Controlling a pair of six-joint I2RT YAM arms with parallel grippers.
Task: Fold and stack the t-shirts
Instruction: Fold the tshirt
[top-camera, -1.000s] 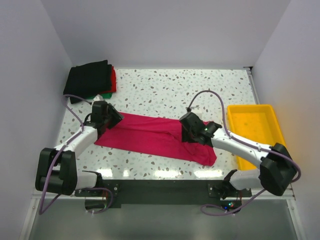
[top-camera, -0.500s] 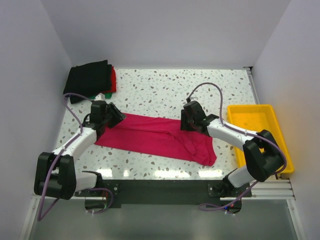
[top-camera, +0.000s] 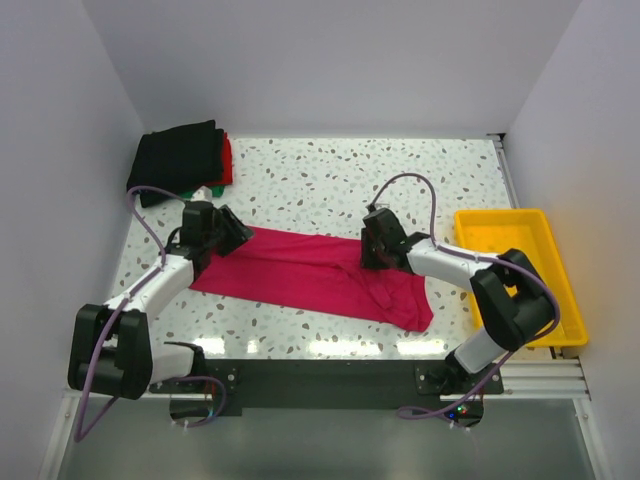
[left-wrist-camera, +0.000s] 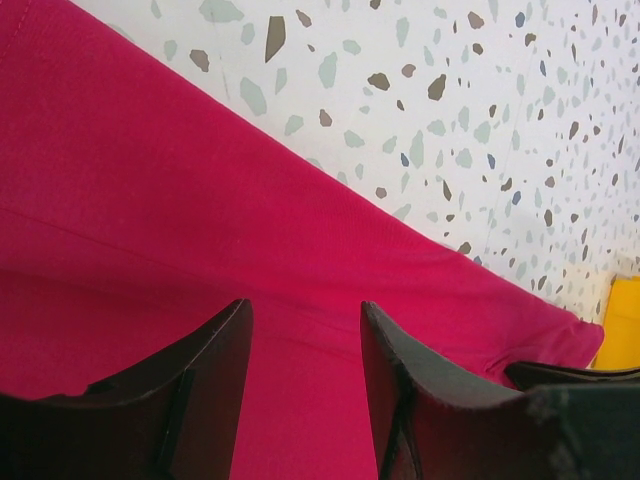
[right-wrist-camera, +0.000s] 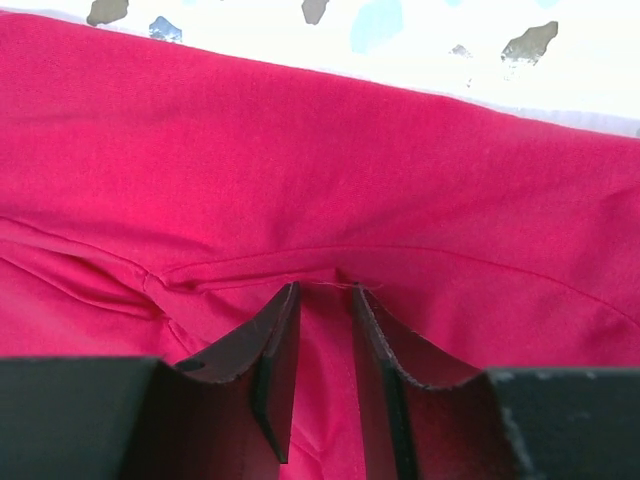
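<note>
A magenta-pink t-shirt (top-camera: 300, 272) lies on the table as a long strip running from left to lower right. My left gripper (top-camera: 228, 232) is over its left end, near the far edge. In the left wrist view its jaws (left-wrist-camera: 305, 305) stand open and wide above the flat cloth (left-wrist-camera: 150, 200). My right gripper (top-camera: 372, 250) is at the shirt's far edge, right of the middle. In the right wrist view its fingers (right-wrist-camera: 325, 290) are close together with a ridge of the pink cloth (right-wrist-camera: 350, 150) between them, not yet pinched, and creases run to the tips.
A stack of folded shirts sits at the back left: black (top-camera: 178, 158) on top, red (top-camera: 227, 160) and green (top-camera: 205, 188) edges showing beneath. A yellow plastic tray (top-camera: 505, 255) stands at the right edge. White walls enclose three sides.
My right gripper has moved back and left to the shirt's far edge, and its arm has swung round. The left gripper shifted only slightly. The shirt's outline is much the same.
</note>
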